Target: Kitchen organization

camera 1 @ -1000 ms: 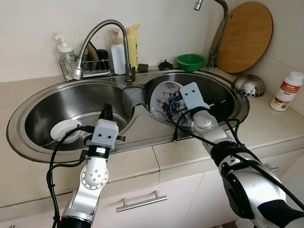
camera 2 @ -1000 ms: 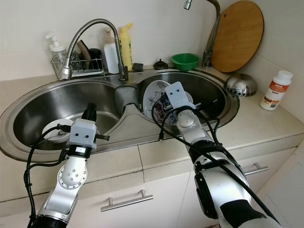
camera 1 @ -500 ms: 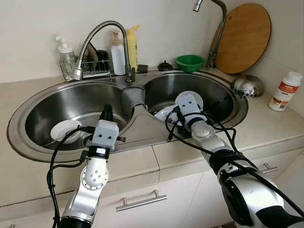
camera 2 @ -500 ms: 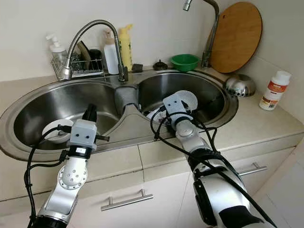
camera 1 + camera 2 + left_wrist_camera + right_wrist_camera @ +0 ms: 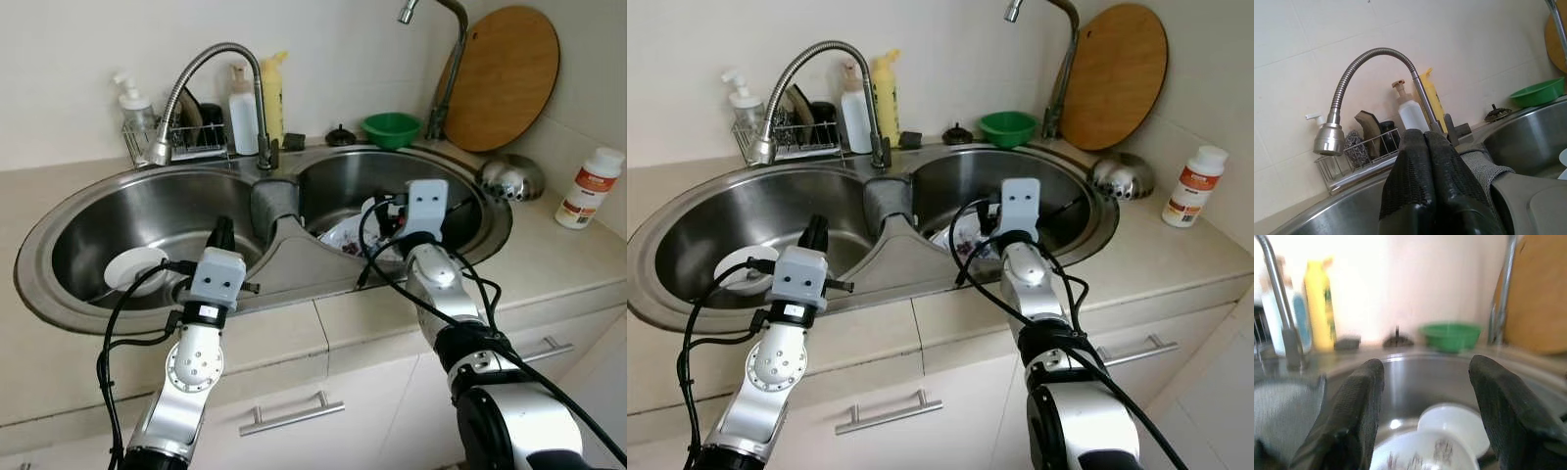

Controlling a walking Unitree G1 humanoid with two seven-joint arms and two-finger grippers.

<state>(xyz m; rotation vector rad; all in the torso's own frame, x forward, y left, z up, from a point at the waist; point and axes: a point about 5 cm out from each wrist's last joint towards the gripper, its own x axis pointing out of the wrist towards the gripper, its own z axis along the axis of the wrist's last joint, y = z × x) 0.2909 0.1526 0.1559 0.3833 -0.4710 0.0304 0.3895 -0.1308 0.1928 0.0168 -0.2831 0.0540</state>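
Observation:
A floral plate lies low in the right sink basin, with a smaller white dish beside it. My right gripper hovers just above them, open, with nothing between its fingers; its wrist housing stands over the basin's near side. A small white bowl rests in the left basin. My left gripper is shut and empty at that basin's near rim, right of the bowl; the left wrist view shows its fingers pressed together.
A flexible faucet arches over the left basin, beside a wire rack and soap bottles. A grey cloth drapes the divider. A green bowl, round wooden board, steel bowl and white bottle stand at the right.
The floral plate, held upright by my right gripper a second ago, now lies down in the right basin. My right gripper has let go and drawn back to the right.

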